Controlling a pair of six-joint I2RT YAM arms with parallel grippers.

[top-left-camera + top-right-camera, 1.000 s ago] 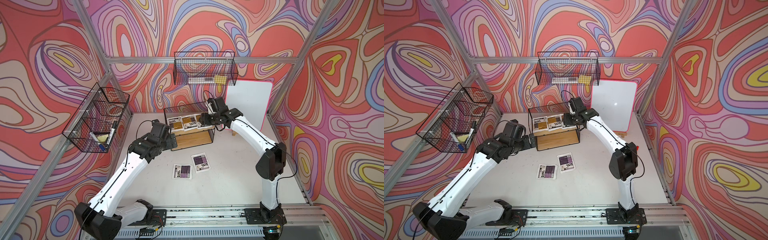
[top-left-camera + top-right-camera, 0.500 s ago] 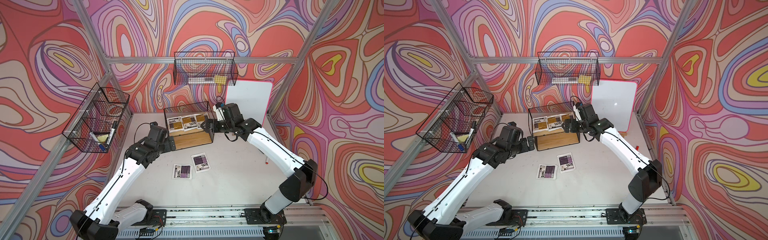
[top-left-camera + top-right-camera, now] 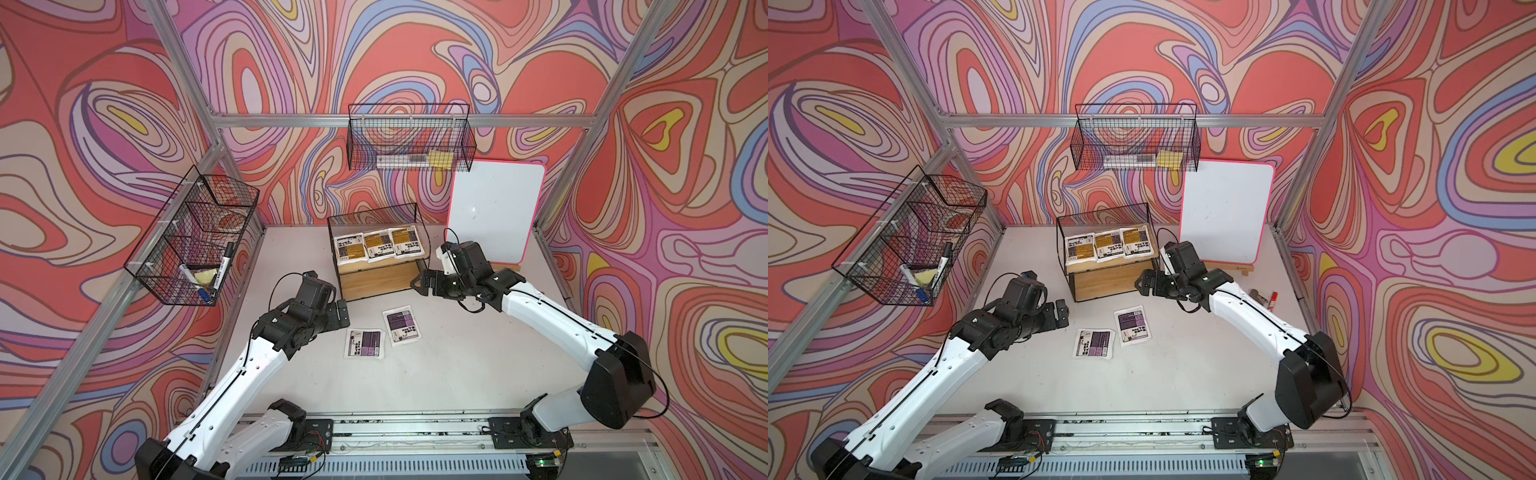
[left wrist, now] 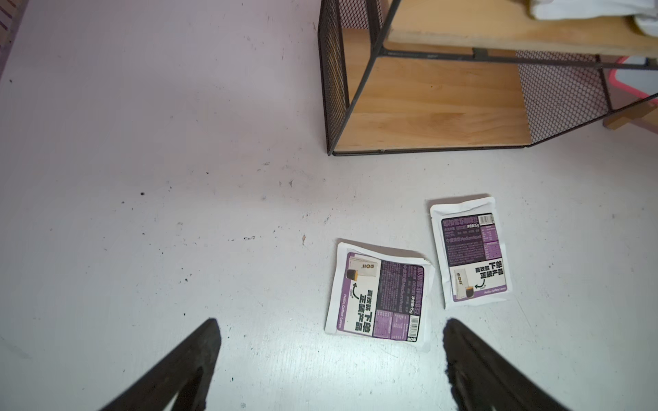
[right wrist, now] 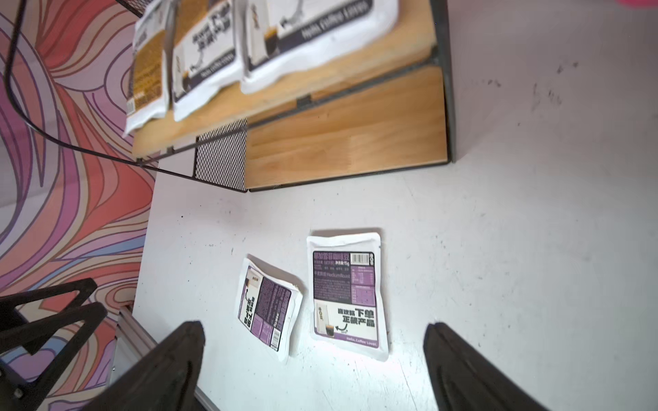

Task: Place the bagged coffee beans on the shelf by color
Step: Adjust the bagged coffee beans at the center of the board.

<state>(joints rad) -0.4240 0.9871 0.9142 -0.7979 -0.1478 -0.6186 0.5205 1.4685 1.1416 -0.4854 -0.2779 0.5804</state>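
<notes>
The shelf (image 3: 376,278) stands on the bench (image 3: 457,374) close to its far edge, about midway along it. The three orange-yellow coffee bags (image 3: 378,246) lie flat in a row on its upper wooden board, side by side and label up. On the bench in front of the shelf, toward the middle, lie the two purple ones. The farther purple bag is turned a little askew, and the nearer purple bag sits just beside it; I can't tell whether their corners touch. The left end effector (image 3: 338,316) hangs over the bench on the left-edge side of the purple bags, near the nearer one, with its fingers spread wide and nothing between them. The right end effector (image 3: 420,281) sits just off the shelf's right front corner, also spread wide and carrying nothing. A whiteboard (image 3: 494,216) leans upright toward the bench's far right corner.
</notes>
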